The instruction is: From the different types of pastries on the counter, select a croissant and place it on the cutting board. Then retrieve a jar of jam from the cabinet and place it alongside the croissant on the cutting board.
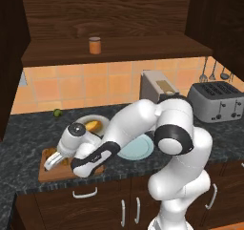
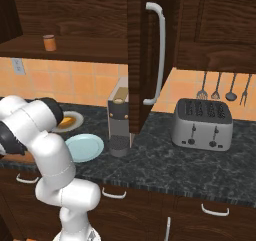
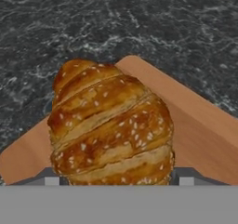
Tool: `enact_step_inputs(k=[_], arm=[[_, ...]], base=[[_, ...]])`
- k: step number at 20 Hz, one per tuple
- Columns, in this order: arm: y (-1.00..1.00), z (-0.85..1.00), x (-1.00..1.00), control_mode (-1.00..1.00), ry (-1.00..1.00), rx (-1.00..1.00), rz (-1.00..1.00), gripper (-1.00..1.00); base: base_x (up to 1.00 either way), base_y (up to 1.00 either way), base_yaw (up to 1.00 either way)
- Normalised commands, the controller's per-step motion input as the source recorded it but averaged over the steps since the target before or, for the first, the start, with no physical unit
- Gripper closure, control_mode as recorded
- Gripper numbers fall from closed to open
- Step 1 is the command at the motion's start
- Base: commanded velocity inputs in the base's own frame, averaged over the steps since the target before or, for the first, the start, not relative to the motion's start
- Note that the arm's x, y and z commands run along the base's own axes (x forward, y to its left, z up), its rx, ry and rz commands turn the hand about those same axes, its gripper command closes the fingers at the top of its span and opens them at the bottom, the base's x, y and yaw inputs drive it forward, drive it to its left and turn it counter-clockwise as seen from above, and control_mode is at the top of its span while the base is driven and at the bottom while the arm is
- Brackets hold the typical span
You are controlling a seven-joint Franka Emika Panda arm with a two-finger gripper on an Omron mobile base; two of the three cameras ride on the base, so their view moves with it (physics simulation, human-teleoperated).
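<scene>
Claw low over cutting board on bench, fingers clamped on croissant. Jam jar on cabinet shelf.

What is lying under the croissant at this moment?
Under the croissant is the cutting board, resting on the counter. The board's part directly beneath the croissant is covered.

Even soft light, faint shadows, slightly blurry render

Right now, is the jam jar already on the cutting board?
No, the jam jar stands on the cabinet shelf, high above the cutting board.
</scene>
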Motion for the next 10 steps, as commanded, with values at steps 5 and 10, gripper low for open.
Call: enact_step_inputs(k=[5,10], arm=[[0.00,0.11,0.08,-1.00,0.00,0.00,0.00,-1.00],[-0.03,0.46,0.13,-1.00,-0.06,0.00,0.00,-1.00]], base=[[0.00,0.00,0.00],[0.00,0.00,0.00]])
